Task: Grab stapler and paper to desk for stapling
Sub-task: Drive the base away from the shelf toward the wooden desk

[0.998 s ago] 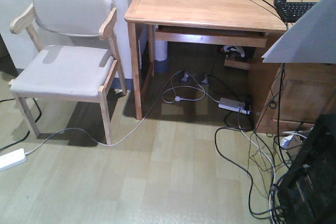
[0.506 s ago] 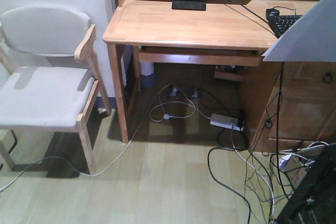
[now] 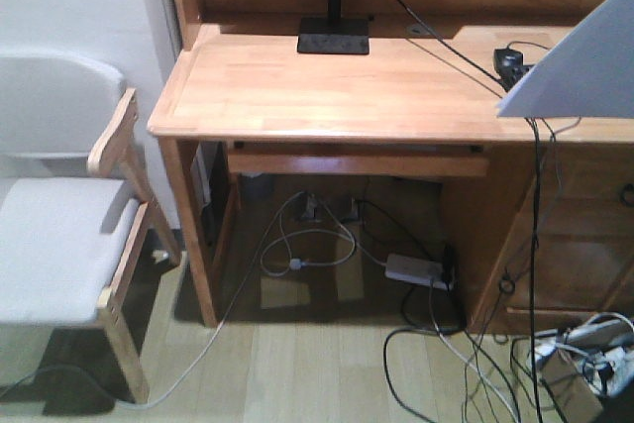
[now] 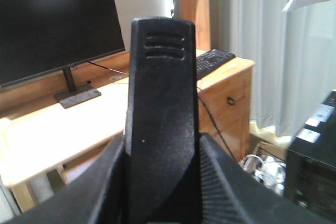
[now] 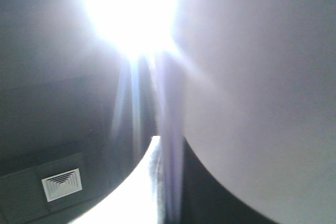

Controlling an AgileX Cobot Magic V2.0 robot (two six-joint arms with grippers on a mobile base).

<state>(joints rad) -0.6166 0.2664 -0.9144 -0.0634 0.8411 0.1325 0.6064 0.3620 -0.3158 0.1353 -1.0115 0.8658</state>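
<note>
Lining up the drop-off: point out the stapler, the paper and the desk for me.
stapler (image 4: 163, 114): left wrist view, middle of its black body.
paper (image 3: 589, 71): front-facing view, centre of the visible part of the sheet.
desk (image 3: 327, 96): front-facing view, bare wood of the tabletop.

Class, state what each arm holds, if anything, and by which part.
Left gripper: the stapler, clamped at its lower end. The paper is aloft on the right; its gripped part is out of sight.
</note>
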